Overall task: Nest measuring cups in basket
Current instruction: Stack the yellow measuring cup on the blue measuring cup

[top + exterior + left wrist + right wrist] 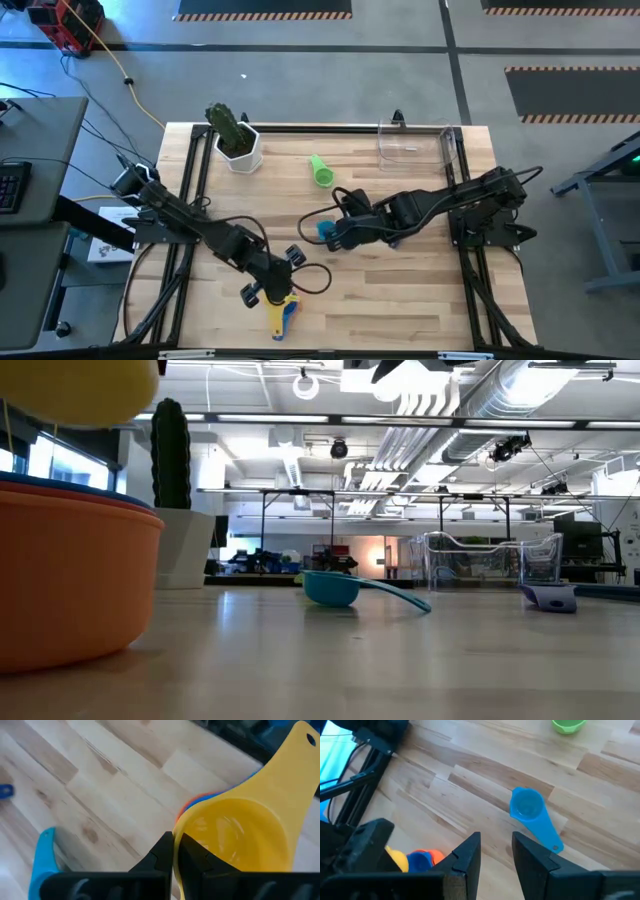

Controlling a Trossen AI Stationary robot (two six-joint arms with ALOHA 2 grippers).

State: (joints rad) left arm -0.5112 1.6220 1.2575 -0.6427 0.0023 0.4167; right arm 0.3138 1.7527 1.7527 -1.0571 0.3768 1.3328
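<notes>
My left gripper (175, 852) is shut on a yellow measuring cup (240, 835) near the table's front edge (279, 318). The low view shows it lifted above a big orange cup (70, 580), which stands on the table with a blue cup's rim (60, 484) showing inside it. My right gripper (495, 855) hangs open above a teal cup (527, 807) that rests mouth-up mid-table (330, 588). A green cup (320, 172) lies farther back. A purple cup (548, 597) sits in front of the clear basket (415, 145). My left gripper pinches the yellow cup's rim (176, 827) on the side opposite its handle (300, 745), one finger (195, 855) inside the bowl and one (160, 855) outside. The fingers slant down from the left. The cup is lifted clear, its mouth up.
A white pot with a cactus (238, 140) stands at the far left corner. A black frame (330, 127) runs along the table's far edge, with posts on the left and right sides. Bare wood lies at the front right (420, 300).
</notes>
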